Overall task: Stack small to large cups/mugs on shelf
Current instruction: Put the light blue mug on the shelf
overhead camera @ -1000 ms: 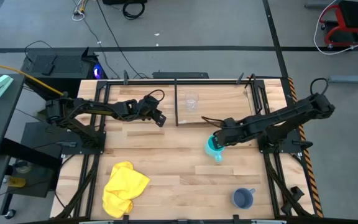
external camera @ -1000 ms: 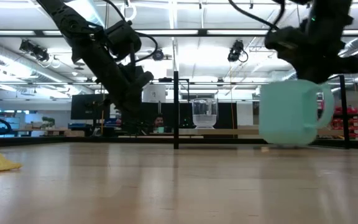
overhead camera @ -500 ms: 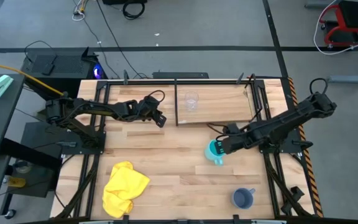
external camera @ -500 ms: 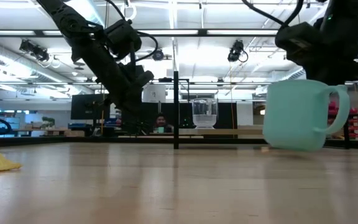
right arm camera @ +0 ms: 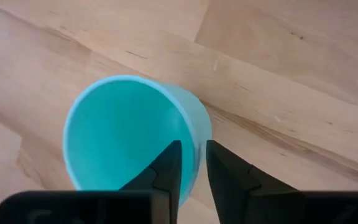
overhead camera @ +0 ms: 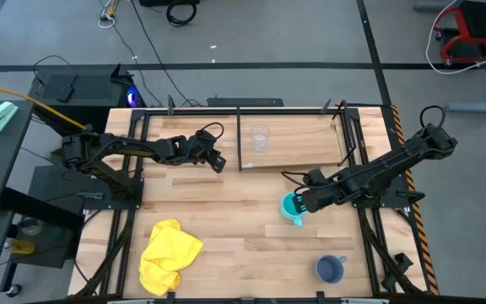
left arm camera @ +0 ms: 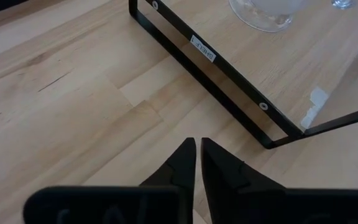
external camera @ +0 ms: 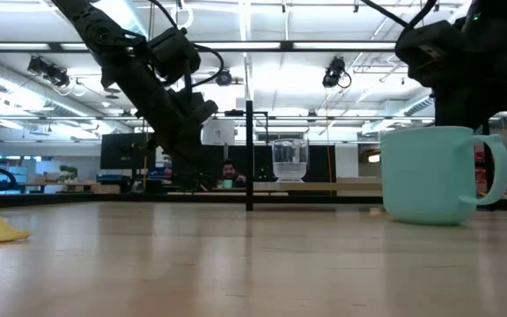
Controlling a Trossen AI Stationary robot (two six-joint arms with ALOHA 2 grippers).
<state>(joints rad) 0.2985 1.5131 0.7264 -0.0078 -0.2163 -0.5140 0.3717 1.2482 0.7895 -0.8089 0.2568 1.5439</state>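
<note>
Three vessels on the table, one of each. Cyan mug: bright, opaque, upright with mouth up, base flat on the tabletop in the low view, handle toward the near side; sits right of centre, just near of the shelf. Clear cup: small, see-through, upright on the shelf board near its left end. Grey-blue mug: duller than the cyan one, handle to the right, alone at the near right of the table, well apart from the others.

Shelf: one thin light-wood board at the far centre-right, black metal upright on its left edge.

Right gripper over the cyan mug's right wall, one finger inside the rim and one outside, narrow gap between them straddling the wall; cannot tell if clamping. Left gripper hangs left of the shelf's upright, fingers pressed together on nothing.

One yellow cloth, crumpled, near left.
</note>
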